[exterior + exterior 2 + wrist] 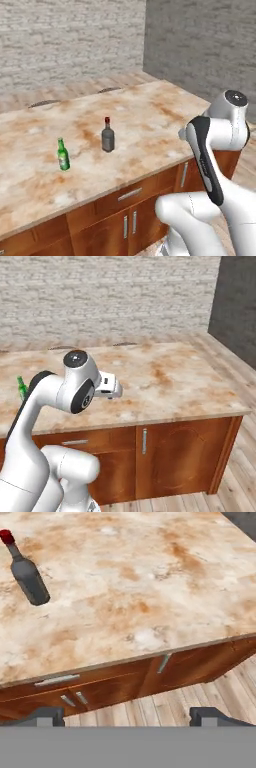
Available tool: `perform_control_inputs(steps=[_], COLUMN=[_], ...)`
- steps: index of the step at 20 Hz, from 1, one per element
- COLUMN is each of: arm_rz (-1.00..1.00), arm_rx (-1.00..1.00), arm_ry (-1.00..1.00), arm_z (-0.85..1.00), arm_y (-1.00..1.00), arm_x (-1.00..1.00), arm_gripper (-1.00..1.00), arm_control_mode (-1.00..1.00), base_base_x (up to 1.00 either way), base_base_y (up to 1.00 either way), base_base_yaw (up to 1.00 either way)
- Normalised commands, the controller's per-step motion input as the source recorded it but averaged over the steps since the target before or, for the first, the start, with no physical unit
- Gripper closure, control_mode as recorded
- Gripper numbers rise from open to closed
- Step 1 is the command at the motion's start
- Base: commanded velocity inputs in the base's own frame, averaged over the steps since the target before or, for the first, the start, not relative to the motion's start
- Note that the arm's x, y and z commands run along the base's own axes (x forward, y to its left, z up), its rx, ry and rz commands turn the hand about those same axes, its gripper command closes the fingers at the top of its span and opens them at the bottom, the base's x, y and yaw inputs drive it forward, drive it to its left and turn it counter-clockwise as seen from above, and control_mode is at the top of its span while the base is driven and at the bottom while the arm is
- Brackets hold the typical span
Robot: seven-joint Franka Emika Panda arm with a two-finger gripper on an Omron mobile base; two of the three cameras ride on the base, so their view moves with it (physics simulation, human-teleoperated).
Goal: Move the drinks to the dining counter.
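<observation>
While the jaws [127, 716] hang spread and empty off the desk's [150, 115] front edge, the dark-grey bottle [108, 135] stands upright on it, the green bottle [63, 155] nearby.

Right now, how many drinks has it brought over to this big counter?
Two stand on the dining counter: the green bottle and the dark-grey bottle. The gripper is open and empty, off the counter's front edge. Any other drinks remain to fetch.

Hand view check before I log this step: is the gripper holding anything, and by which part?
Nothing is held. The gripper is open and empty, above the counter's front edge; the dark-grey bottle stands apart on the dining counter.
</observation>
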Motion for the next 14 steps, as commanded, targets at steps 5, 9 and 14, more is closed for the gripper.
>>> perform_control_inputs(steps=[5, 9, 14], arm_rz=[0.0, 0.0, 0.0], arm_rx=[0.0, 0.0, 0.0], arm_ry=[0.0, 0.0, 0.0], arm_z=[0.0, 0.0, 0.0], arm_y=[0.0, 0.0, 0.0], arm_x=[0.0, 0.0, 0.0], arm_gripper=[-1.0, -1.0, -1.0], arm_control_mode=[1.0, 1.0, 1.0], base_base_x=[0.07, 0.1, 0.14], base_base_y=[-0.59, -0.45, -0.41], base_base_yaw=[-0.81, -0.85, -0.84])
